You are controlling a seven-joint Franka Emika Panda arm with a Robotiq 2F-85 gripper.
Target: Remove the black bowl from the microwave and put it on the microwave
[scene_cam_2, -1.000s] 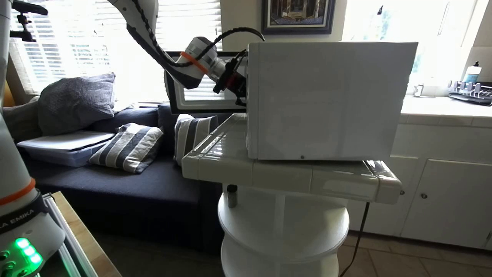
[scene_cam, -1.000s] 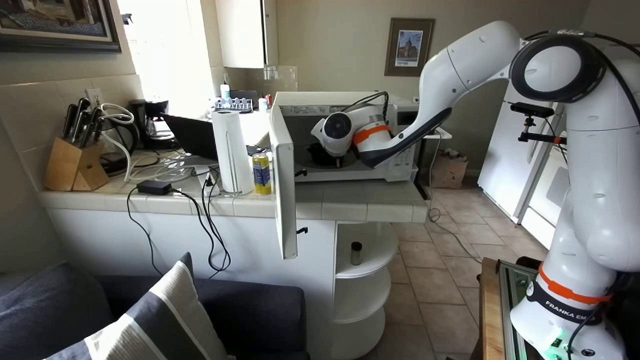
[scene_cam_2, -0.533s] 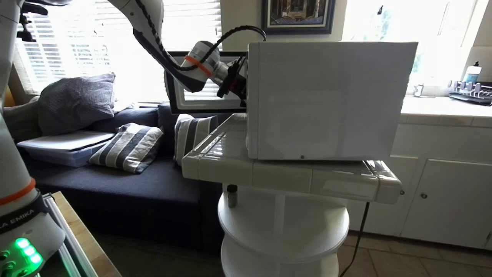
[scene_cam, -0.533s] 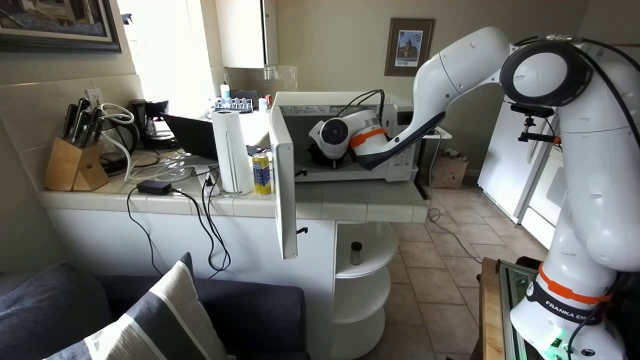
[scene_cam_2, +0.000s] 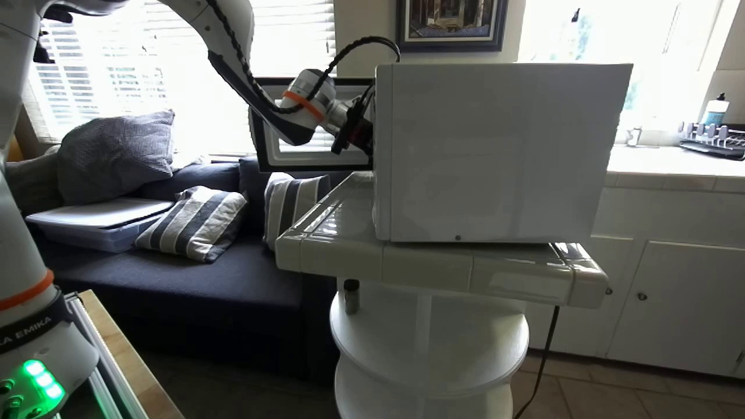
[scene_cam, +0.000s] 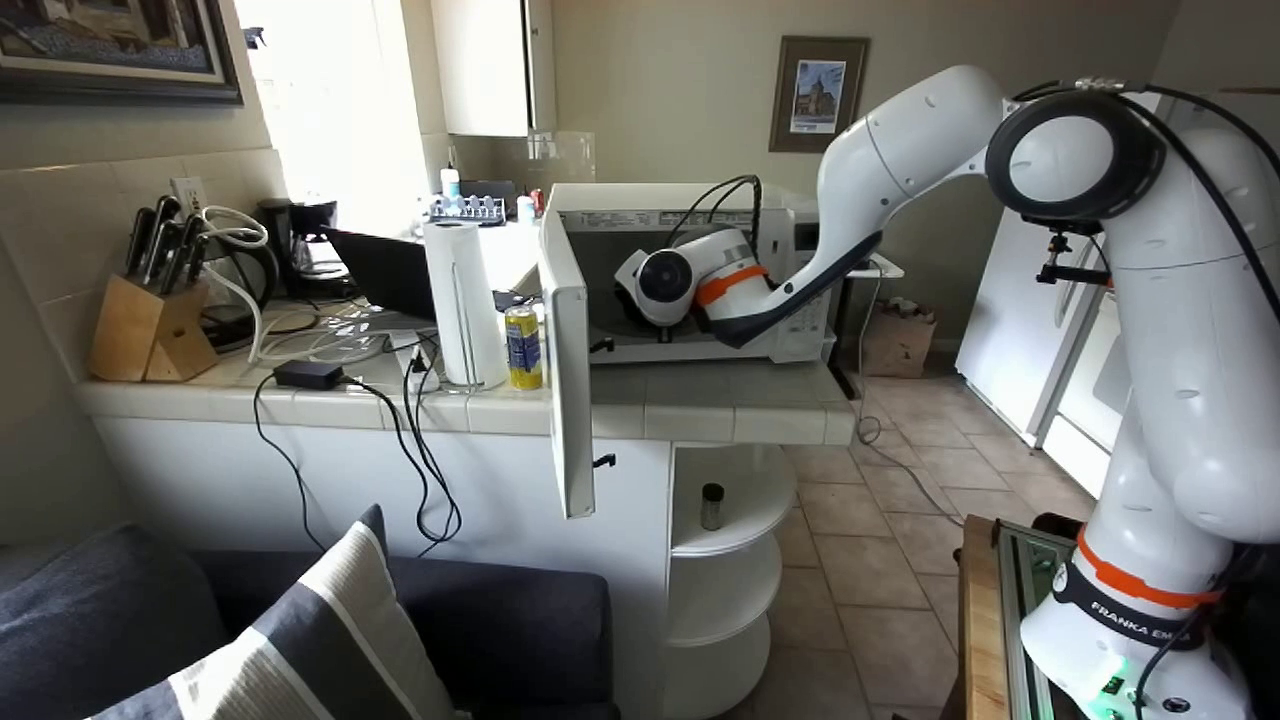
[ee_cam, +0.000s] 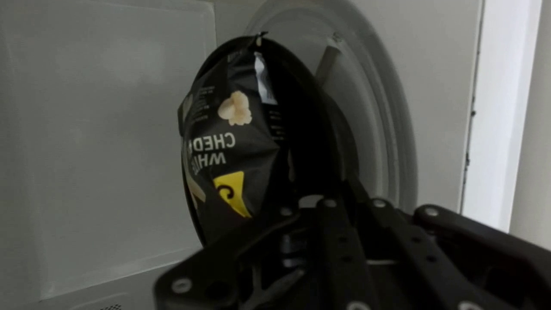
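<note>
Black bowl (ee_cam: 308, 133): round, containing a printed bag (ee_cam: 249, 142), inside microwave (scene_cam_2: 495, 151) near end edge of bench (scene_cam_2: 430, 267). Arm (scene_cam: 900, 130) inclined downward; end effector (ee_cam: 355, 189) narrow, pinching the rim.

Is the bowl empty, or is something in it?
Not empty: the wrist view shows a printed black bag in the bowl.

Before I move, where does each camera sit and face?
In an exterior view: near the sofa, facing into the open microwave; arm from frame right, base to wrist.
In an exterior view: near the counter, facing the microwave's side panel, windows beyond; arm at frame left, cropped.
Wrist view: wrist-mounted, facing the black bowl holding a bag; gripper at bottom.
Both exterior views show microwave, sofa and arm.
</note>
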